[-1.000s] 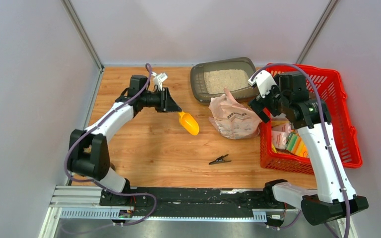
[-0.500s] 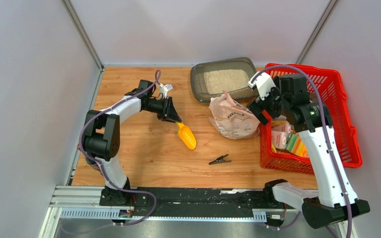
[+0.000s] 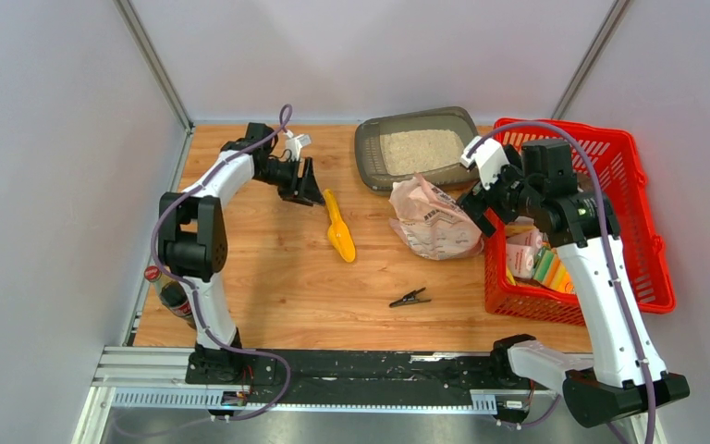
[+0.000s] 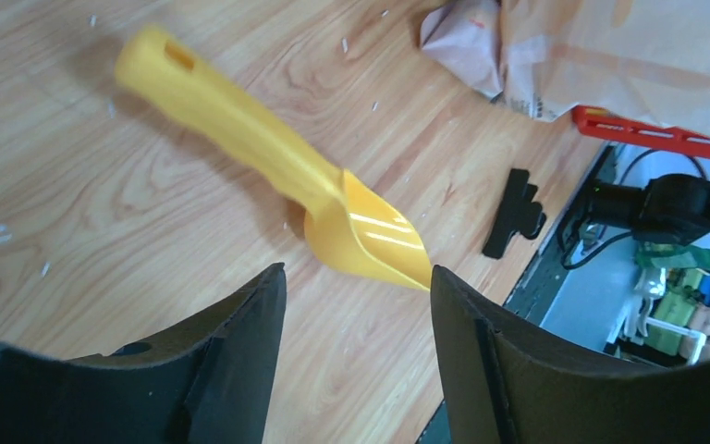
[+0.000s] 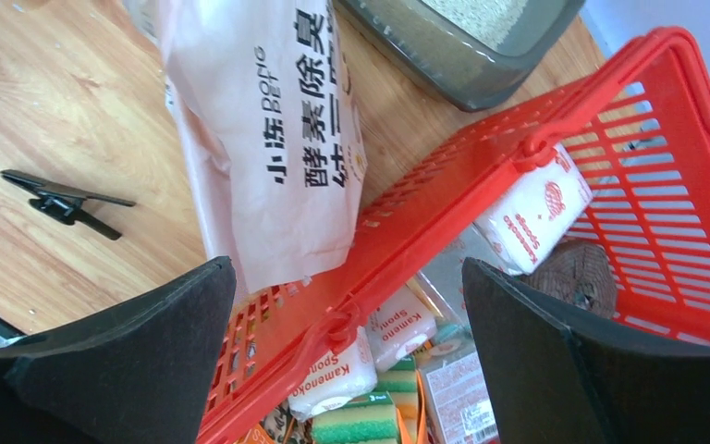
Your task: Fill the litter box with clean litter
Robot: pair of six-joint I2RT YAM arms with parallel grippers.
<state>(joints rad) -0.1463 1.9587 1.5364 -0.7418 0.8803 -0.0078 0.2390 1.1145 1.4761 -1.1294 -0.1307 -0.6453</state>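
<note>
The dark grey litter box (image 3: pixel 368 148) stands at the back of the table with pale beige clean litter (image 3: pixel 422 150) in it; it also shows in the right wrist view (image 5: pixel 444 65). The pink litter bag (image 3: pixel 434 222) stands in front of it, against the red basket. The yellow scoop (image 3: pixel 337 228) is tipped on its side, its handle still coming down to the wood; in the left wrist view (image 4: pixel 277 171) it is empty. My left gripper (image 3: pixel 312 188) is open and empty just behind the scoop's handle. My right gripper (image 3: pixel 476 205) is open and empty above the basket's left wall, beside the bag (image 5: pixel 268 139).
The red mesh basket (image 3: pixel 652 231) at the right holds sponges and packets (image 5: pixel 397 361). A black clip (image 3: pixel 410 298) lies on the wood in front of the bag. Stray granules dot the wood near the scoop. A small bottle (image 3: pixel 171 296) stands at the left edge.
My left gripper has let go of the scoop, which is now settling onto the table, and has come down a little. The right gripper has barely moved.
</note>
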